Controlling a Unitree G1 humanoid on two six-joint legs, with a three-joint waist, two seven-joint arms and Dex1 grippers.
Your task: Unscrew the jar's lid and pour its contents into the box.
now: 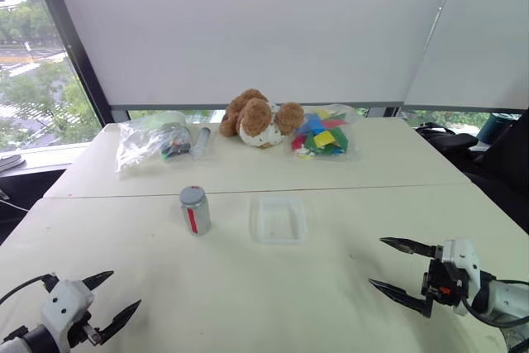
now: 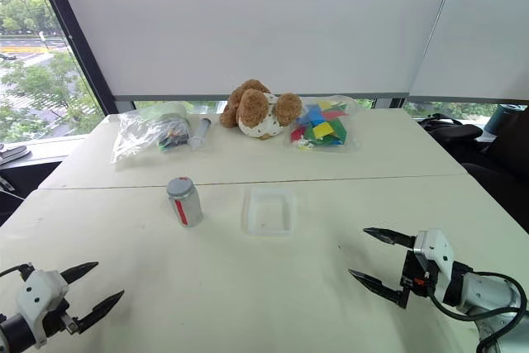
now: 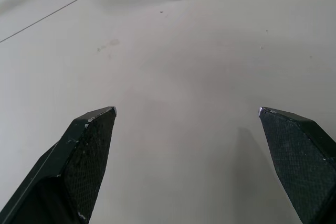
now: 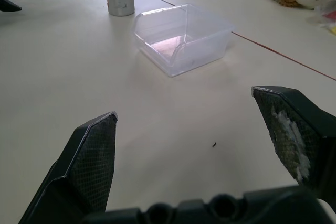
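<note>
Nearest, the left pincer (image 1: pixel 116 295) and right pincer (image 1: pixel 395 266) hover over the counter (image 1: pixel 248 295), both spread wide and empty – the arms cut off at the picture's edge. Farther on, the jar (image 1: pixel 195 210) stands upright, lid (image 1: pixel 192 195) on, contents hidden; the box (image 1: pixel 278 219) sits just to its right, apart. Beyond lie a teddy bear (image 1: pixel 258 118) and bags (image 1: pixel 153 139).

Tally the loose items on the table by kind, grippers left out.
Jar with lid on: 1
Box: 1
Plastic bags: 2, a clear bag and a bag of coloured pieces
Teddy bear: 1
Syringe-like tube: 1
Total: 6
</note>
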